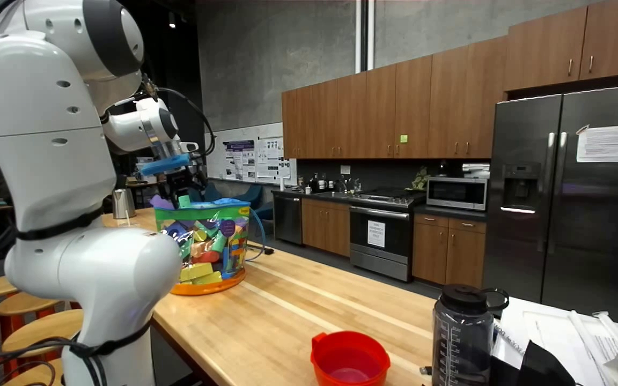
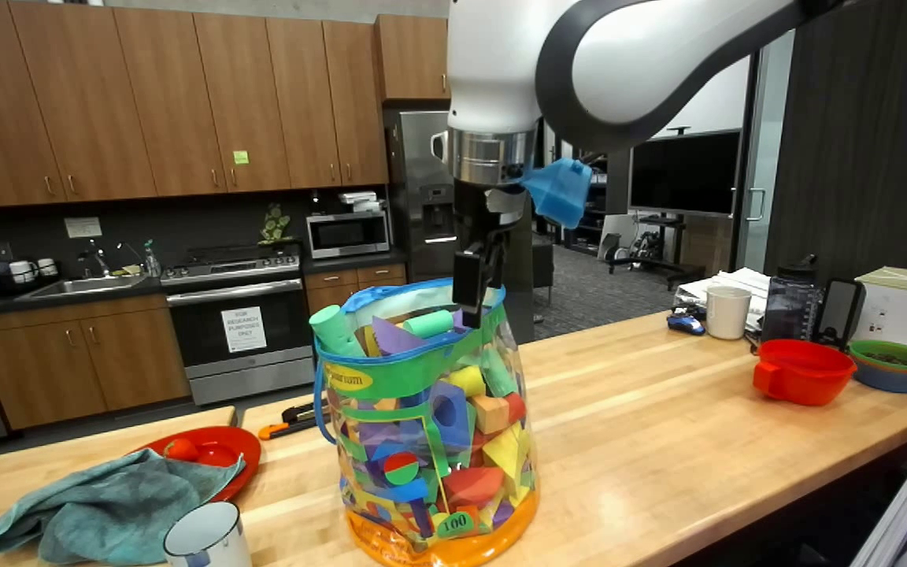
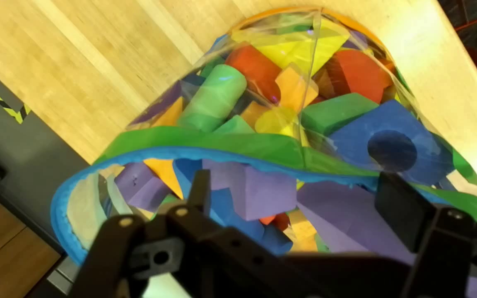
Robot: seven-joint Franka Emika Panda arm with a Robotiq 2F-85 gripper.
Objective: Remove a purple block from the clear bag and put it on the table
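Wrist view: the end effector [image 3: 294,184], cut off below, has its jaws wide apart; a purple block [image 3: 269,194], upper edge hidden by the rim of the bag [image 3: 222,141], lies inside, seen between them, depth unclear.

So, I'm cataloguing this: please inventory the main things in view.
Clear bag: one, transparent, on table
Purple blocks: several, purple, in bag
Other blocks: many, multicoloured, in bag
Table: one, beige, under bag
Red bowl: one, red, on table
Mugs: two, white, either side of bag
Plate: one, red, partly under cloth
Cloth: one, teal, overlapping plate
Bottle: one, grey, near red bowl
Fridge: one, grey, in background
Arm: one, white, over table
Hand: one, black, open at bag's mouth
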